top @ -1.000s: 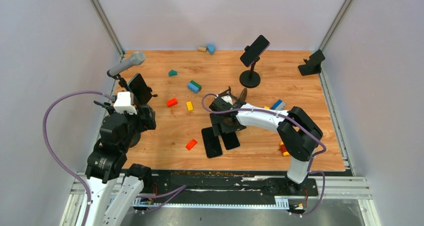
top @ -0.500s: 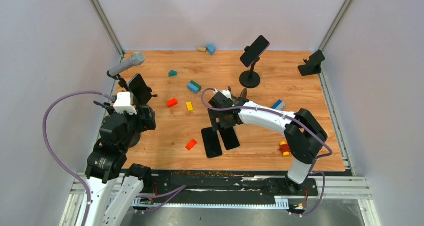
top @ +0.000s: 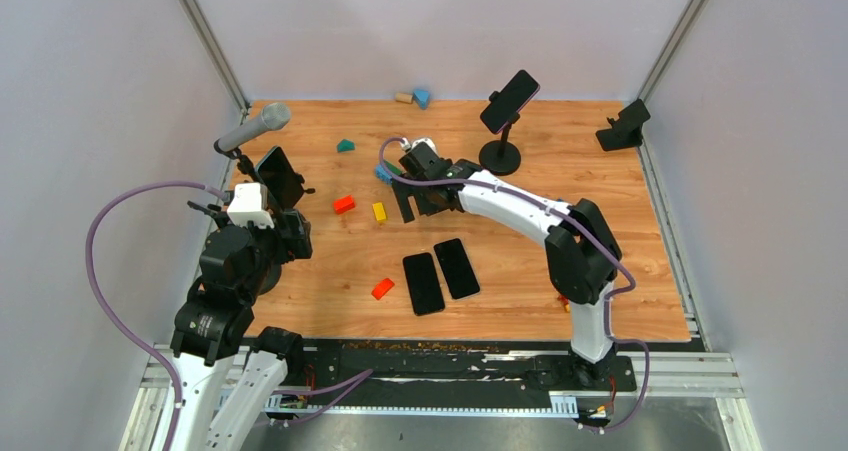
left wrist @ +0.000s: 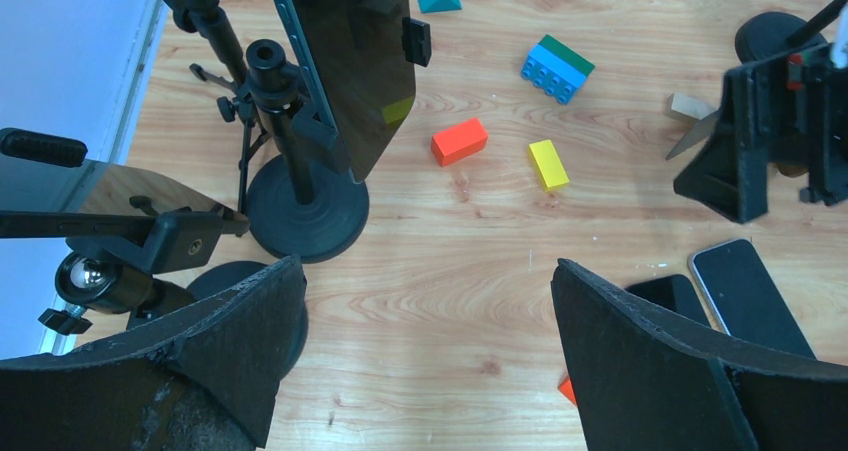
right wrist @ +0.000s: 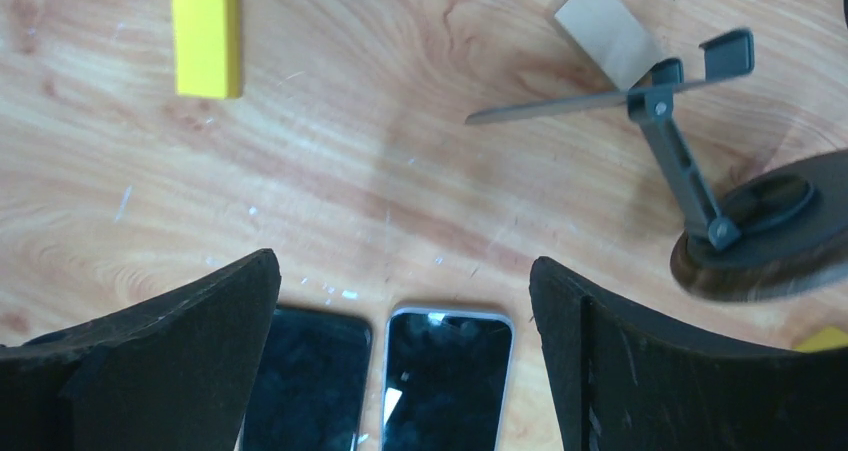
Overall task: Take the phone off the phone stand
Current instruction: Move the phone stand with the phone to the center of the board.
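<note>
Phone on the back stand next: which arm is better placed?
Right. The right end effector is open, empty and mid-table, nearer that phone. The left end effector sits far left by the microphone.

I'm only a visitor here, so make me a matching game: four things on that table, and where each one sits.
Things:
A. microphone
B. pair of phones
C. yellow block
D. small black stand

Places:
1. far right corner
2. lying flat, side by side, near the front
3. raised up at the left edge
4. just right of a red block

Pairs: A-3, B-2, C-4, D-1
</note>
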Available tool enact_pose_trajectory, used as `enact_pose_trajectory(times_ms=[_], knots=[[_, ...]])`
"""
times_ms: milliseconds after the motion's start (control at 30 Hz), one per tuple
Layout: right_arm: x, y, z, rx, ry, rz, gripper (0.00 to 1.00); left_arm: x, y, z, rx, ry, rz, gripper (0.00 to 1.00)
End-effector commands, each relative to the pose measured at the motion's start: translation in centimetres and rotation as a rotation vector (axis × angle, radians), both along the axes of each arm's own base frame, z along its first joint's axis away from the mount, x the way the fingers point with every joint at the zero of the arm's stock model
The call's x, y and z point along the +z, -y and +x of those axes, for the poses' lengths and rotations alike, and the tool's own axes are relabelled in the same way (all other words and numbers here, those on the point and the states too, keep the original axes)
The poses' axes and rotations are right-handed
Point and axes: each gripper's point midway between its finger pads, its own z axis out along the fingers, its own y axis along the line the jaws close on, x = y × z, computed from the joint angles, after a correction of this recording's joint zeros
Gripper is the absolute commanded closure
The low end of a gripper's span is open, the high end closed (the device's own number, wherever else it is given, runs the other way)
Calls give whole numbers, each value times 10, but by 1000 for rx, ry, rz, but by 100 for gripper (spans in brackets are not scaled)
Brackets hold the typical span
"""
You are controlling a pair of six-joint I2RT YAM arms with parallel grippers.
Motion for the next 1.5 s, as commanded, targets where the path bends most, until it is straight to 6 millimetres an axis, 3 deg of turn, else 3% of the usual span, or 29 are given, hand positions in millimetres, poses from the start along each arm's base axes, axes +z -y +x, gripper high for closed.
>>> enact_pose_trajectory(times_ms=[0,167,300,467,567,733,900,1067,1133,1267,1333,1467], knots=[[-16,5,29,17,-22,-20,3,7,-1,3,2,29,2,0],[-43,33,48,-19,-61,-77,3,7,-1,3,2,28,3,0],[-59,82,59,-138,-70,-164,3,7,-2,2,6,30,2,0],[-52,134,65,-262,-36,-230,3,7,-1,3,3,30,3,0],[-42,142,64,-283,-25,-204,3,6,-1,3,4,28,4,0],[-24,95,43,-90,-23,-90,4,6,-1,3,2,28,3,0],[3,49,6,61,18,-41,4,7,-3,3,15,28,4,0],[31,34,-24,86,42,89,4,7,-2,4,8,22,4,0],[32,32,-34,102,45,153,4,7,0,4,-2,18,3,0],[48,8,-50,218,71,338,4,10,14,4,-89,24,-3,0],[59,-8,-52,256,90,431,4,14,35,1,-211,40,-30,0],[87,-42,-53,329,156,596,4,21,42,-3,-249,47,-50,0]])
